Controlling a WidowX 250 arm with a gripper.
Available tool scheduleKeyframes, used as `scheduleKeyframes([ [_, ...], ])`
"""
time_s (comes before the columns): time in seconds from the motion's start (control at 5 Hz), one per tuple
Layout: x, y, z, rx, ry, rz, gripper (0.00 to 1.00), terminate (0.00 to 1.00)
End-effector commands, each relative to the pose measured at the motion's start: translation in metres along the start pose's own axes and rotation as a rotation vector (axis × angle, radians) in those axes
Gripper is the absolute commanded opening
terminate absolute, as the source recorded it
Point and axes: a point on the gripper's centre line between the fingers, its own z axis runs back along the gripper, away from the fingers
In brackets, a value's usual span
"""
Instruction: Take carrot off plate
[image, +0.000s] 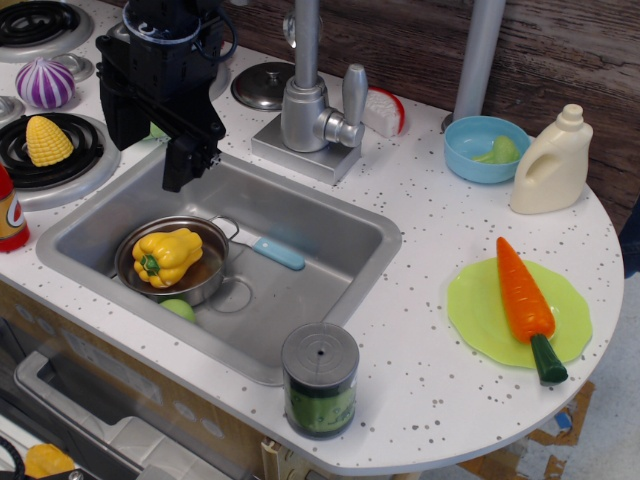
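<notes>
The orange carrot (522, 290) lies on the lime-green plate (478, 318) at the right side of the counter. Its tip points to the back and its dark green stem end (548, 360) hangs over the plate's front rim. My black gripper (155, 150) hangs far to the left, over the back left corner of the sink. Its jaws look open and hold nothing. It is well apart from the carrot and the plate.
The metal sink (330, 240) holds a pot (205, 285) with a yellow pepper (166, 255). A faucet (310, 100) stands behind it. A blue bowl (478, 148) and a white bottle (552, 162) stand behind the plate. A grey-lidded can (320, 378) stands at the front edge. Corn (47, 140) lies on the stove.
</notes>
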Motion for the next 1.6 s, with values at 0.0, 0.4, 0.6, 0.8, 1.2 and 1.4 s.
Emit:
scheduleKeyframes([
  [0.0, 0.0, 0.0, 0.0, 0.0, 0.0, 0.0, 1.0, 0.0],
  [0.4, 0.052, -0.055, 0.046, -0.052, 0.015, 0.146, 1.0, 0.0],
  [0.6, 0.08, -0.098, 0.059, -0.101, -0.011, 0.276, 1.0, 0.0],
  [0.8, 0.105, -0.134, 0.056, -0.14, -0.04, 0.361, 1.0, 0.0],
  [1.2, 0.128, -0.187, 0.033, -0.173, -0.051, 0.513, 1.0, 0.0],
  [1.4, 0.127, -0.206, 0.031, -0.172, -0.038, 0.559, 1.0, 0.0],
])
